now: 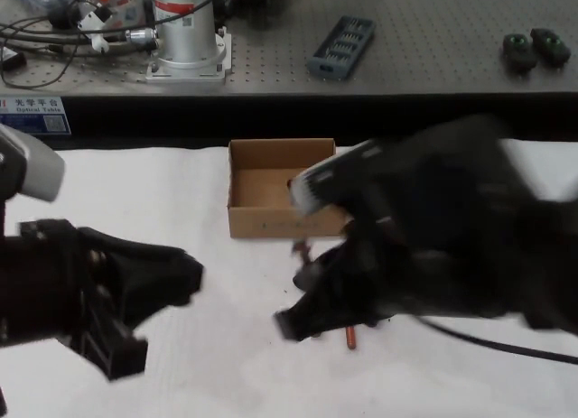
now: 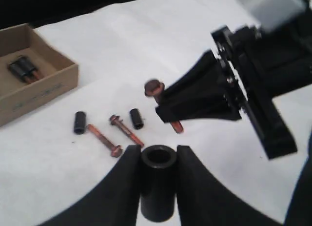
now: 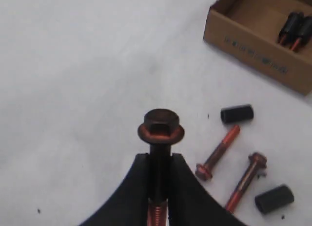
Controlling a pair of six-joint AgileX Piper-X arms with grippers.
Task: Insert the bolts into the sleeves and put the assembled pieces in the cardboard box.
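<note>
Fingers of the left gripper [image 2: 157,154] pinch a black sleeve [image 2: 158,187], arm low at the high view's lower left. Right gripper [image 3: 160,160], centre-right over the table [image 1: 226,373], clamps a copper bolt [image 3: 160,131] by its shank. Cardboard box [image 1: 271,221] upper centre holds two assembled pieces [image 3: 294,27]. Loose bolts [image 3: 219,153] and spare sleeves [image 3: 237,113] lie nearby.

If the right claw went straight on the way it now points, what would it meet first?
Probably only the white cloth: the right claw carries its bolt, with nothing lying ahead, though depth is unclear.
</note>
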